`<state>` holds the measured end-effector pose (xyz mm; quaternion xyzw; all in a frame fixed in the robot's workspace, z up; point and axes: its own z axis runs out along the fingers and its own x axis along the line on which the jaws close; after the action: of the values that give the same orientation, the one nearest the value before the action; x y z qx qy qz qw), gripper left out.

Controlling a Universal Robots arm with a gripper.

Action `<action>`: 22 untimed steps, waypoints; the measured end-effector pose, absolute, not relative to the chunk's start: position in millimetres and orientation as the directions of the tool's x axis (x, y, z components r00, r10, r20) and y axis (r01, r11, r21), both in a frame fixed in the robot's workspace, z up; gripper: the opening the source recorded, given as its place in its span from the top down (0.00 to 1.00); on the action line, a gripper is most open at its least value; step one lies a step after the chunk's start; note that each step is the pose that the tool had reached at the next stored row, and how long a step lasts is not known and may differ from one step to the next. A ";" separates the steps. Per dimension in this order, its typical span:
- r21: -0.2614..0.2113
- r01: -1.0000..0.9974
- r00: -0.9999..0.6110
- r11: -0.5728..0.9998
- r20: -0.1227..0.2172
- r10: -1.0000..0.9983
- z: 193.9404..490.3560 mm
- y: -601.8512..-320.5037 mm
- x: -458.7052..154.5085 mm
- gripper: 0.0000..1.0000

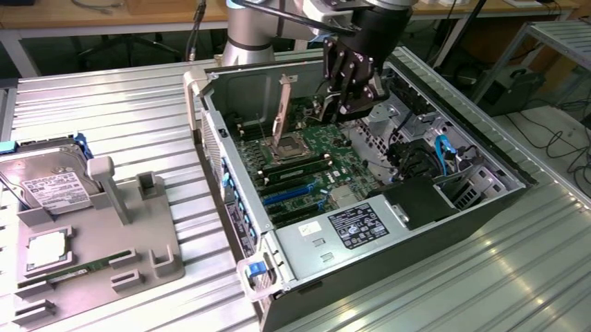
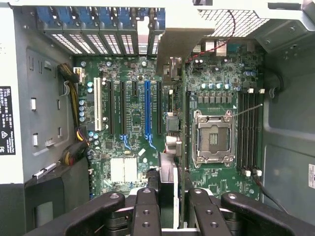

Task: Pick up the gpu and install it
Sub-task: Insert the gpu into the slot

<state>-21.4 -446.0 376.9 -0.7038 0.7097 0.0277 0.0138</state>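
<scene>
The gripper (image 1: 356,86) looks like matt black plastic with small metal screws, and it is clamped on the gpu (image 2: 170,167), a dark thin card. The computer case (image 1: 305,266) is dull grey sheet metal. The motherboard (image 2: 133,123) is glossy green. The ribbed tabletop (image 1: 120,117) is shiny bare metal.

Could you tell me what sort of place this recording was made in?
Probably a robotics lab or workshop bench. An open PC case lies on a ribbed metal table, a grey fixture beside it holds a hard drive, and desks with cables stand behind.
</scene>
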 end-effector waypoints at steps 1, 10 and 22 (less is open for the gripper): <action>0.020 -1.000 -0.009 0.008 -0.059 -0.998 376.3 -446.0 -21.4 0.73; 0.020 -1.000 -0.009 0.008 -0.059 -0.998 371.1 -446.3 -22.4 0.73; 0.020 -1.000 -0.009 0.008 -0.060 -0.998 364.0 -446.6 -23.5 0.73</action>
<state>-23.5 -446.6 364.0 -0.7038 0.7097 0.0283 0.0144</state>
